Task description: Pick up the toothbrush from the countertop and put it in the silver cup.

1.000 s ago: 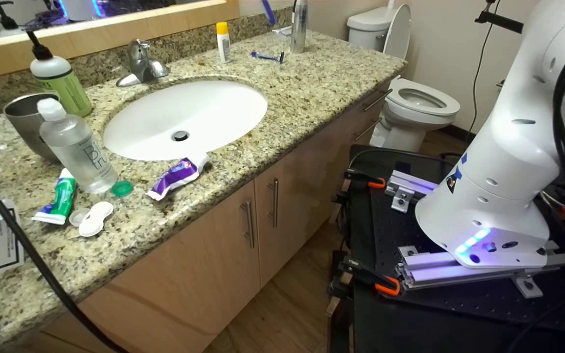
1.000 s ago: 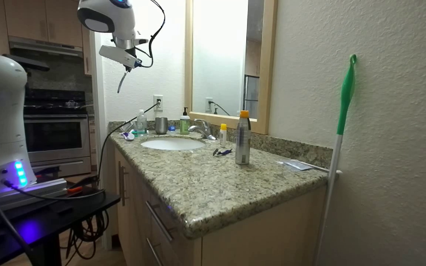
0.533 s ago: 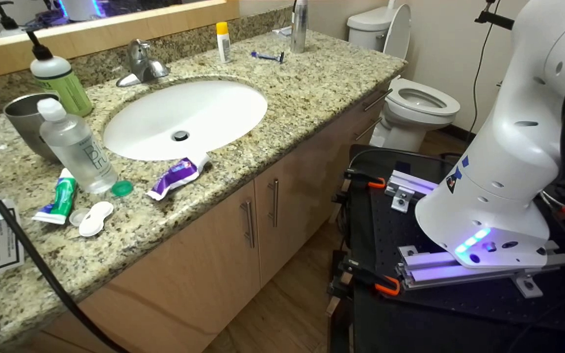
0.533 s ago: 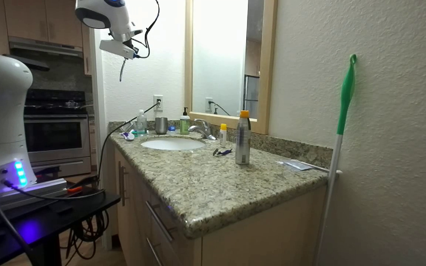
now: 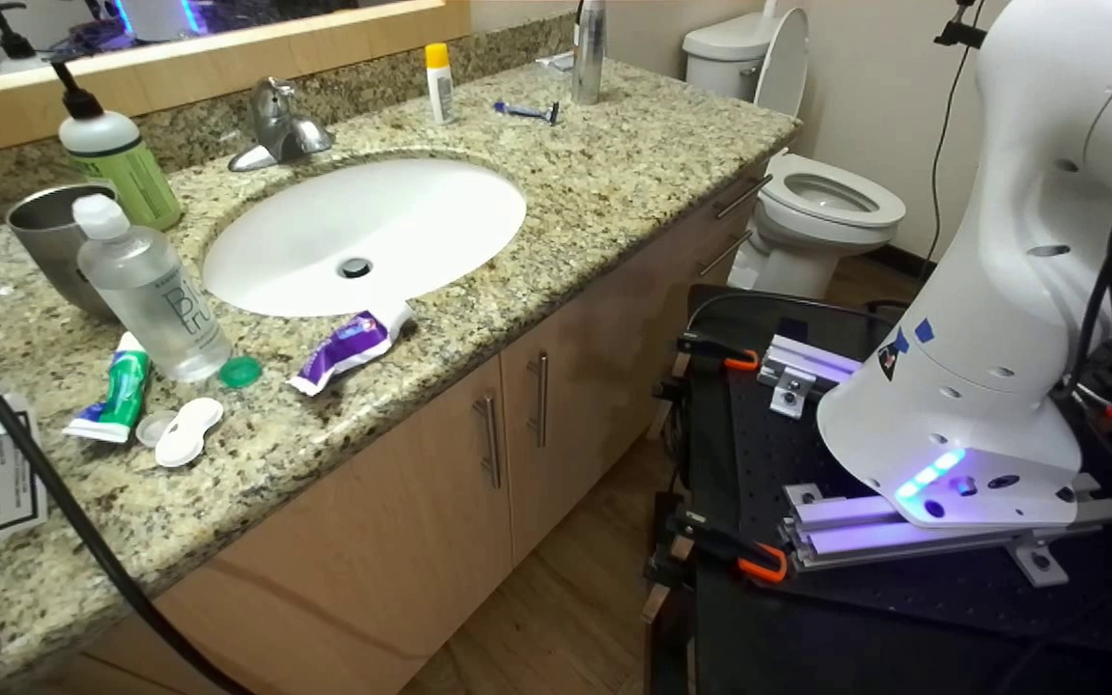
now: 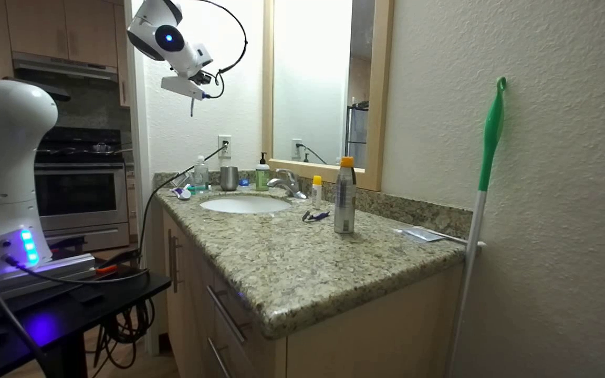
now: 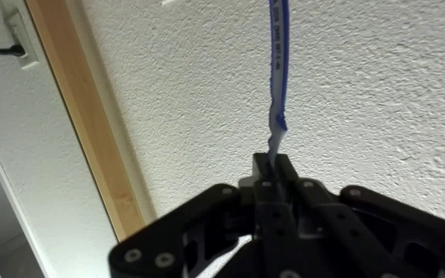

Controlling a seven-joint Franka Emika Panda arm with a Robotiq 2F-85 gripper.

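Note:
My gripper is shut on the toothbrush, a slim blue and whitish stick that points out from the fingertips in the wrist view. Its far end runs out of the wrist view's top edge. In an exterior view the toothbrush hangs nearly upright below the wrist, high above the counter. The silver cup, a dull grey tumbler, stands at the far left of the counter, partly behind a clear bottle. The silver cup also shows upright in an exterior view, well below the gripper and a little to its right.
A clear bottle stands right beside the cup, and a green soap bottle behind it. A black cable crosses the counter's end. A faucet, a purple tube and a green tube are nearby.
The wrist first rose, then moved right toward the mirror in an exterior view. The toothbrush went from tilted to nearly upright and left the top of an exterior view. Counter objects stayed put.

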